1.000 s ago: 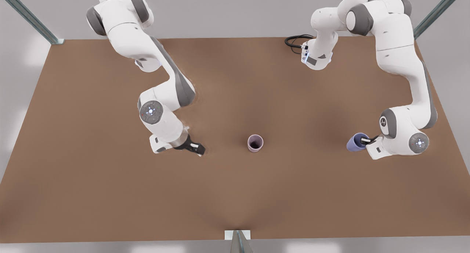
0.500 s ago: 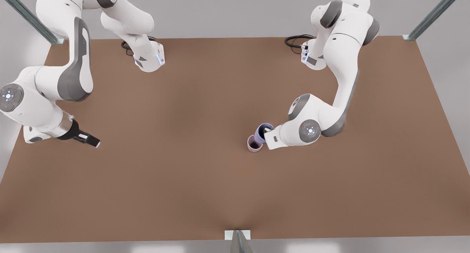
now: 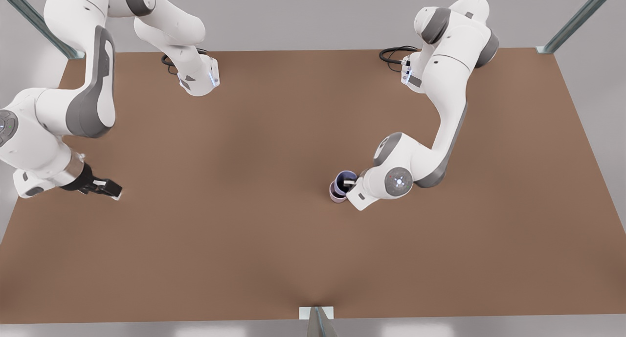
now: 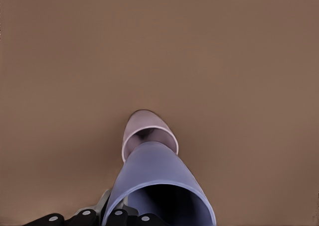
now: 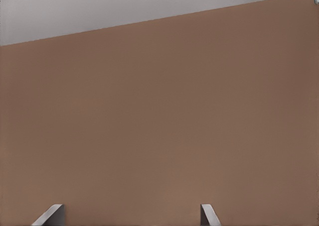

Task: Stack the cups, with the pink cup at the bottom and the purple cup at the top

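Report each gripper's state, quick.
Left gripper: shut on the purple cup, its base over the pink cup.
Right gripper: open, holding nothing, waiting off to the front view's left.

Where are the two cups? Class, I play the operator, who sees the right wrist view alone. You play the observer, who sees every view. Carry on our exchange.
Observer: The pink cup stands upright mid-table, and the purple cup hangs tilted with its base at the pink cup's mouth.
Operator: What holds the purple one?
Observer: The left pincer, shut on its wall with one finger inside. Your right pincer waits open at the front view's left.
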